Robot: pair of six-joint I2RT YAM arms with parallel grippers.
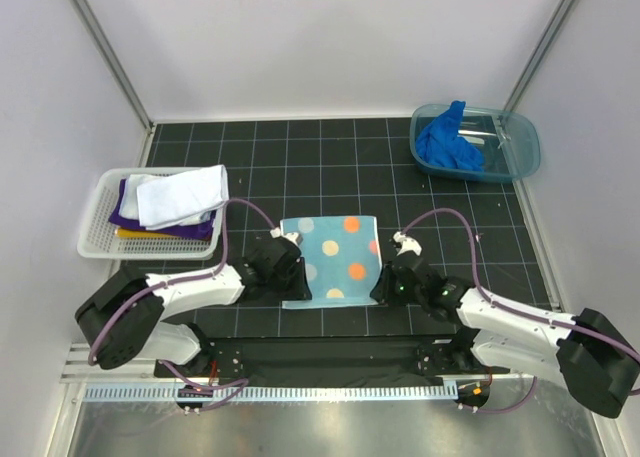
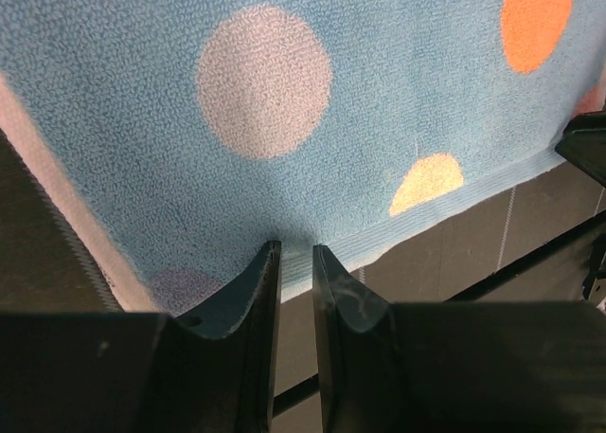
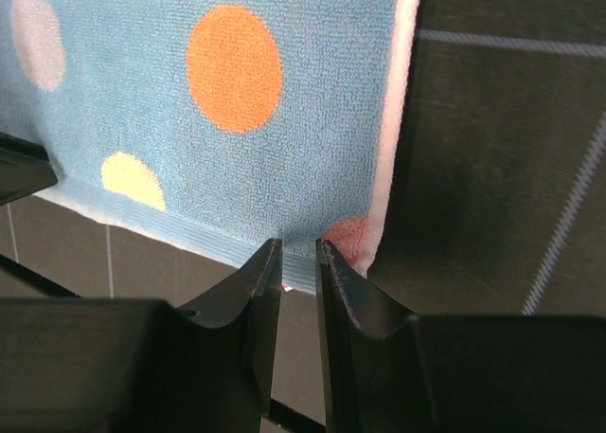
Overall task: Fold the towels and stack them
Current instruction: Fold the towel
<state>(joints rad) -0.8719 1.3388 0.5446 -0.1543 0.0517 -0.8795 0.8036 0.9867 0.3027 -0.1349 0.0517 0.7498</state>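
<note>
A light blue towel with orange, yellow and pale spots [image 1: 335,257] lies flat on the black mat between my arms. My left gripper [image 1: 298,285] sits at its near left corner and my right gripper [image 1: 379,289] at its near right corner. In the left wrist view the gripper [image 2: 295,248] has its jaws a narrow gap apart, tips on the towel's near hem [image 2: 284,120]. In the right wrist view the gripper [image 3: 300,243] stands the same way on the hem [image 3: 237,120] by the corner. A bright blue towel [image 1: 447,142] lies in the teal tub [image 1: 522,155].
A white mesh basket [image 1: 95,239] at the left holds a white towel [image 1: 182,195] on top of purple [image 1: 125,217] and yellow [image 1: 135,234] ones. White walls and metal posts close in the mat on three sides.
</note>
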